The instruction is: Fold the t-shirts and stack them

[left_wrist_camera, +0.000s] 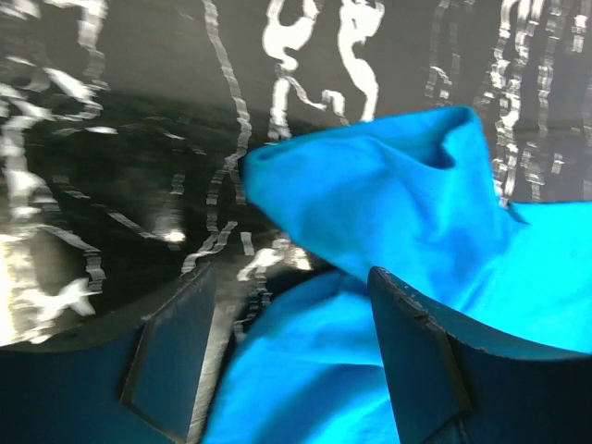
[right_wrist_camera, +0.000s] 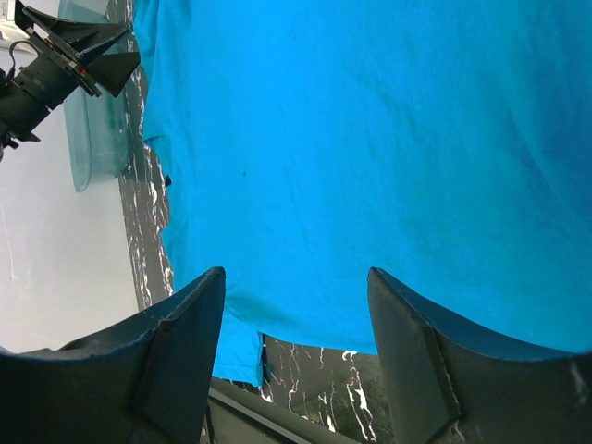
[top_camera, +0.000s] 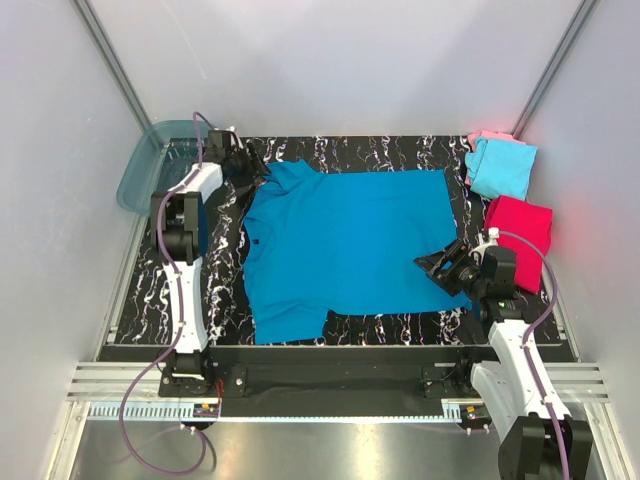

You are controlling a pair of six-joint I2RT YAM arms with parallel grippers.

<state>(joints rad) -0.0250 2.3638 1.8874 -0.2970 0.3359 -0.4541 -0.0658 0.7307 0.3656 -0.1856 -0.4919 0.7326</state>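
- Blue shirt – lies spread flat in the middle of the table, collar toward the left side, hem toward the right.
- Left gripper – sits at the far left corner of the blue shirt, over the sleeve there.
- Left jaws: parted wide, not clamped. In the wrist view the sleeve rises in a rumpled fold ahead of the fingers, and blue cloth lies in the gap between them. Whether either pad touches the cloth cannot be told.
- Right gripper – hovers above the near right part of the blue shirt, close to its hem edge.
- Right jaws: released and held wide. In the wrist view flat cloth fills the space between the fingers, with the cloth's edge and bare table just below. Nothing is pinched.
- Cyan shirt – lies at the far right corner, on top of a pink shirt.
- Red shirt – lies just nearer than the cyan one, at the right edge, beside the right arm.
- Tub – stands off the far left corner of the table, behind the left arm.
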